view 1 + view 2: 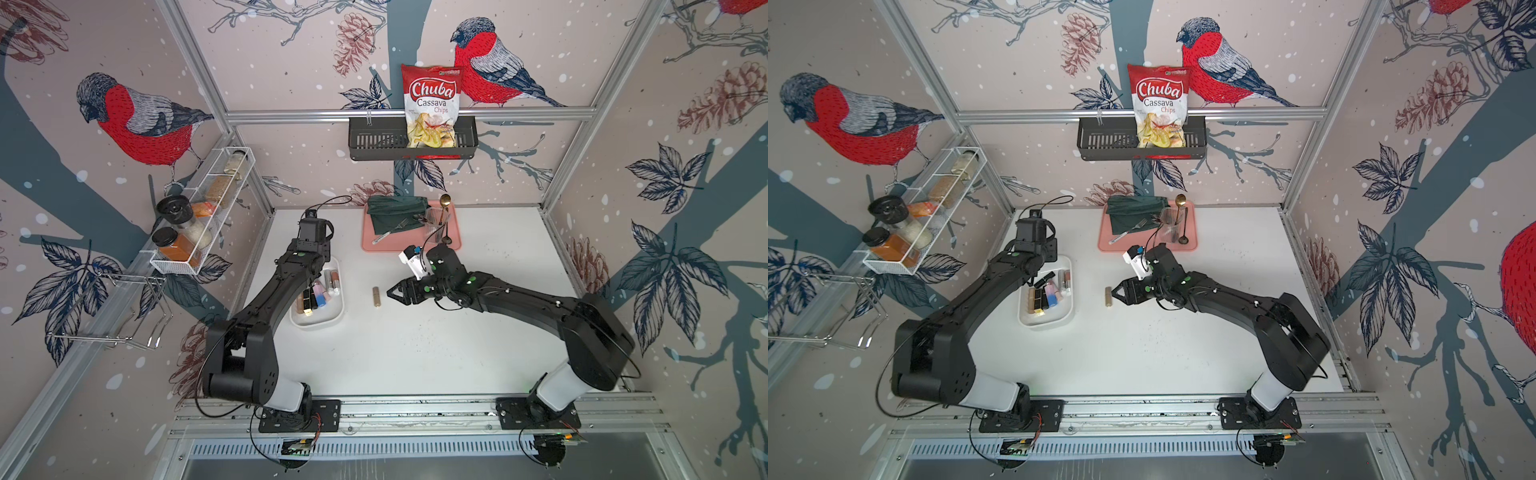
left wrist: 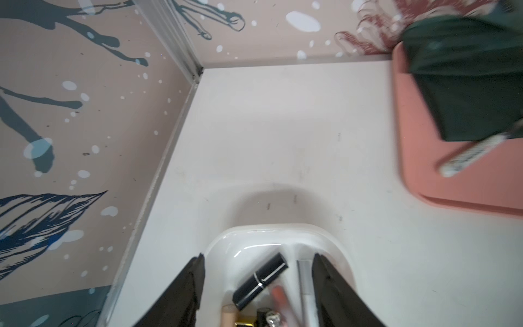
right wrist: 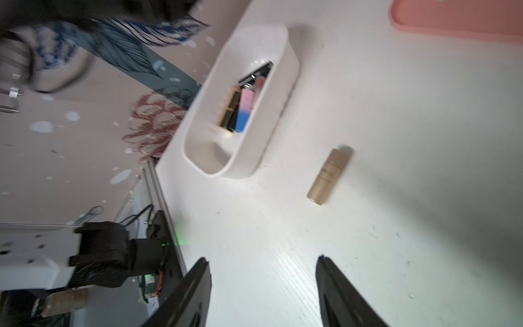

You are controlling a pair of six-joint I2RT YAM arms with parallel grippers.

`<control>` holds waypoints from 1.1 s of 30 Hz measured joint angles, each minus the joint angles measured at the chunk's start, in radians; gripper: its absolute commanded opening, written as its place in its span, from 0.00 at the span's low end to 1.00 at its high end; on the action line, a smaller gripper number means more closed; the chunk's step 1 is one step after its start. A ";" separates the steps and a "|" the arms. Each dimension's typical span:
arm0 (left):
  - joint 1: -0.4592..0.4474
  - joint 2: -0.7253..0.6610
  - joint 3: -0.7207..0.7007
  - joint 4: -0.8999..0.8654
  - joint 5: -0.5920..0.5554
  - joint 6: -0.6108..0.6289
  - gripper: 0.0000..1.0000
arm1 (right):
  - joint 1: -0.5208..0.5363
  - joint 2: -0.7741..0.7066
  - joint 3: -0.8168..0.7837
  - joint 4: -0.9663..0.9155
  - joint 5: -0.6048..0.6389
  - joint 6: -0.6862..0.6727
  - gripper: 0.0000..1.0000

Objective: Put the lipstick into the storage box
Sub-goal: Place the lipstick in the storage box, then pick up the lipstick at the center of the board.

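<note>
Lying in the storage box [image 1: 318,322]: several lipsticks [image 1: 319,296].

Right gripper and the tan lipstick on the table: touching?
Apart. The right wrist view shows bare table between the open right gripper and the tan lipstick.

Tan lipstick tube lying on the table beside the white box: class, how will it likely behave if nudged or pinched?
The tan lipstick tube is a round cylinder lying on its side, so a sideways nudge would probably roll it. It looks rigid, so a pinch should not deform it. Its smooth casing might slip.
</note>
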State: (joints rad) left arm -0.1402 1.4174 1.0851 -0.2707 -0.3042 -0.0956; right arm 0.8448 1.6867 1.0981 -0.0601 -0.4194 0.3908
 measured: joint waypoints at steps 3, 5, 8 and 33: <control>0.005 -0.121 -0.029 -0.033 0.174 -0.063 0.67 | 0.041 0.117 0.101 -0.106 0.076 -0.025 0.64; 0.005 -0.204 -0.076 -0.041 0.283 -0.094 0.68 | 0.064 0.193 0.166 -0.162 0.129 -0.035 0.64; 0.019 -0.335 -0.184 -0.050 0.423 -0.146 0.69 | 0.089 0.283 0.251 -0.233 0.190 -0.051 0.64; 0.130 -0.508 -0.410 -0.047 0.822 -0.185 0.72 | 0.163 0.601 0.662 -0.472 0.517 -0.077 0.50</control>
State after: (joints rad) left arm -0.0105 0.9096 0.6750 -0.3172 0.5179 -0.2806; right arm 1.0077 2.2875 1.7599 -0.5316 0.0978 0.3134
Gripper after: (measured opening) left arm 0.716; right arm 0.514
